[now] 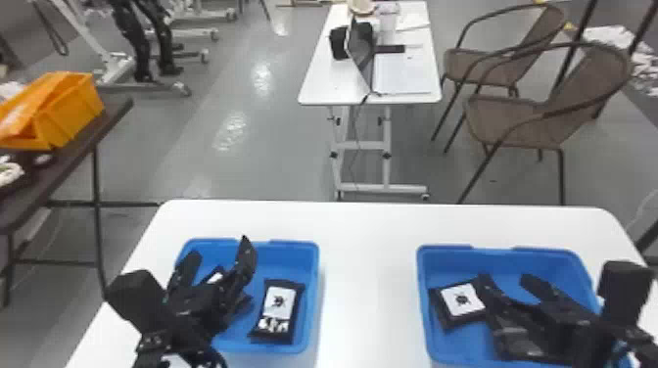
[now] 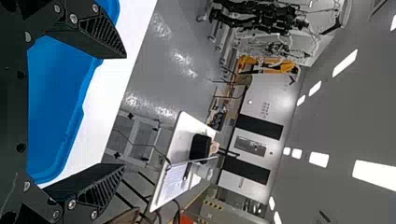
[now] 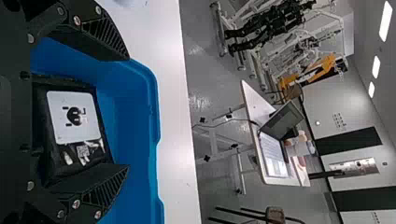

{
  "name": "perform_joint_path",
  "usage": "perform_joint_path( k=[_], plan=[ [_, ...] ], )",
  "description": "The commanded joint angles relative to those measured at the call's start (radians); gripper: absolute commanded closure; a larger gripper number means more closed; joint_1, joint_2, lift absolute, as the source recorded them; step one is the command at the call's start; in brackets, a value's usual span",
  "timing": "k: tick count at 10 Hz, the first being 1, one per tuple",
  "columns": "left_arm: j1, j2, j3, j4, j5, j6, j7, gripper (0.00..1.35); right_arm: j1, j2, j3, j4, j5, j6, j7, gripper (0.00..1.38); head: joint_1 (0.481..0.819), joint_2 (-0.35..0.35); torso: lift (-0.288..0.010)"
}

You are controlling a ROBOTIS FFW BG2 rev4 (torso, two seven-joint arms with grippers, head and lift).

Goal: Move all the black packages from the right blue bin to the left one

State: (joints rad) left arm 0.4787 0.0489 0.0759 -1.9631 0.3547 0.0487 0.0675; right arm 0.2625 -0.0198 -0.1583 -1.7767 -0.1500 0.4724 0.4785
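"What does the head view give you?"
"At lower left, the left gripper (image 1: pixel 218 259) is above the left blue bin (image 1: pixel 316 288), its jaws wide. A black package (image 1: pixel 279 308) lies in that bin, label up, on the side toward the middle of the frame. Something dark with a white patch (image 1: pixel 214 278) shows behind the fingers; too hidden to name."
"And lower right?"
"The right gripper (image 1: pixel 506 281) is in the right blue bin (image 1: pixel 509 252), jaws apart, right beside a second package (image 1: pixel 460 301). Both bins are on a white table (image 1: pixel 367 293). At upper left there's an orange bin (image 1: pixel 73 112); at upper right, two chairs (image 1: pixel 543 120)."
"Left wrist view?"
"Jaws spread wide, with blue bin wall and white tabletop beyond them. A laptop (image 2: pixel 175 182) is on a table farther off."
"Right wrist view?"
"The right gripper (image 3: pixel 127 113) has its fingers far apart, and the second package is between them, label showing, one finger overlapping its edge. I can't tell whether they touch."
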Motion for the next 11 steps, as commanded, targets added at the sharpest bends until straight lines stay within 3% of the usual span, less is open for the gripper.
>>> perform_joint_path(
  k=[1, 3, 5, 7, 8, 11],
  plan=[
    [-0.002, 0.002, -0.005, 0.0, 0.007, -0.003, 0.0, 0.2, -0.011, 0.0, -0.021, 0.025, 0.021, 0.003, 0.0, 0.22, 0.695, 0.098, -0.04],
    [-0.005, 0.0, -0.008, 0.0, 0.007, -0.004, 0.0, 0.2, -0.062, -0.032, -0.029, 0.105, 0.052, 0.014, 0.029, 0.22, 0.695, 0.075, -0.04],
    [-0.011, 0.003, -0.015, 0.0, 0.01, -0.004, 0.0, 0.2, -0.135, -0.051, -0.029, 0.164, 0.161, 0.035, 0.111, 0.22, 0.695, 0.058, -0.04],
    [-0.012, 0.005, -0.016, 0.0, 0.015, -0.003, 0.0, 0.2, -0.12, -0.035, -0.009, 0.141, 0.171, 0.055, 0.114, 0.22, 0.695, 0.049, -0.04],
    [-0.011, 0.002, -0.015, 0.0, 0.015, -0.004, 0.0, 0.2, -0.092, -0.005, -0.01, 0.118, 0.179, 0.086, 0.107, 0.22, 0.695, 0.054, -0.04],
    [-0.011, 0.008, -0.015, 0.0, 0.023, 0.003, 0.0, 0.2, -0.042, 0.009, -0.009, 0.019, 0.17, 0.196, 0.031, 0.22, 0.695, 0.078, -0.04]
  ],
)
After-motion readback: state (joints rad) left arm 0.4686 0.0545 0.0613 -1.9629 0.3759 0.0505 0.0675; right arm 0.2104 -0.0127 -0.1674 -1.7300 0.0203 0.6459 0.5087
